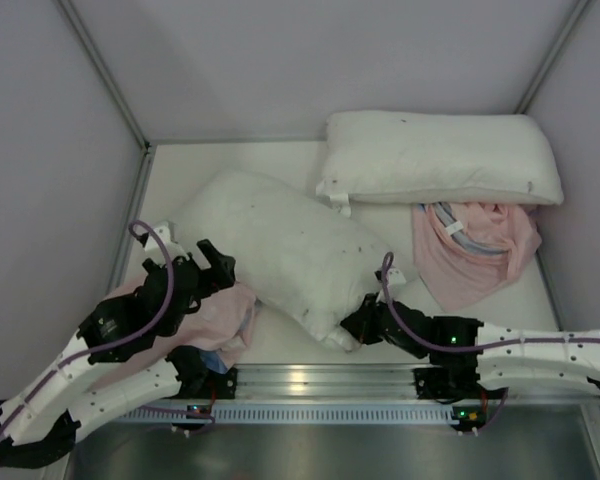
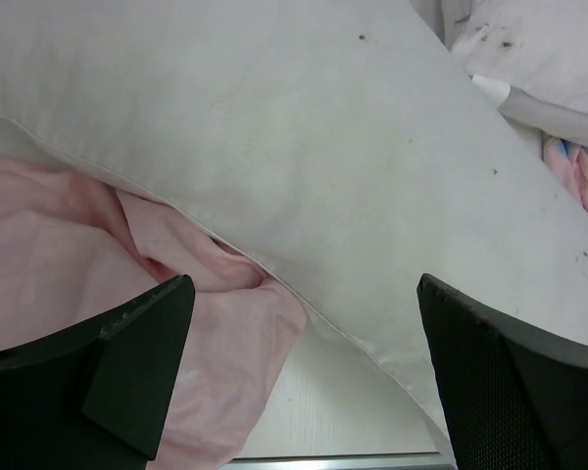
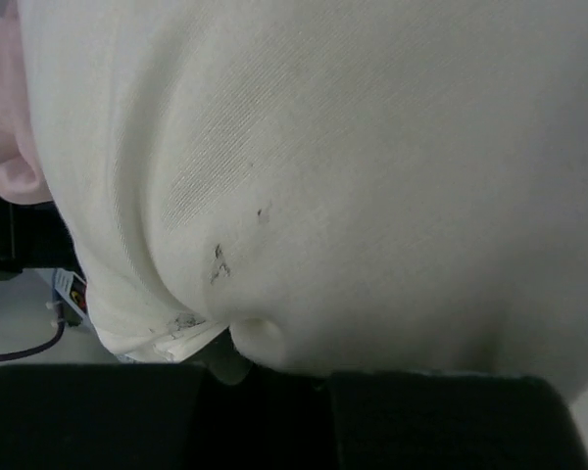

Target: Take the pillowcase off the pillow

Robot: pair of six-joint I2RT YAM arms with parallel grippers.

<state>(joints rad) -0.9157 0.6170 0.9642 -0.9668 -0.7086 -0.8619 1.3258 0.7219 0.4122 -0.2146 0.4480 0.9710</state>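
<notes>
Top view: the pillow (image 1: 280, 245), plump, white and dark-specked, lies bare and diagonal at mid-table. The pillowcase (image 1: 220, 315), pink side out, is bunched against its near-left edge by the left gripper (image 1: 218, 266).
Left wrist view: jaws spread wide and holding nothing, over the pillow seam and pink folds.
Right wrist view: the right gripper (image 1: 363, 322) is closed, pinching puckered fabric at the pillow's near corner.

Grey panel walls (image 1: 280, 60), white tabletop (image 1: 210, 165), metal rail (image 1: 310, 380), seemingly even light
</notes>
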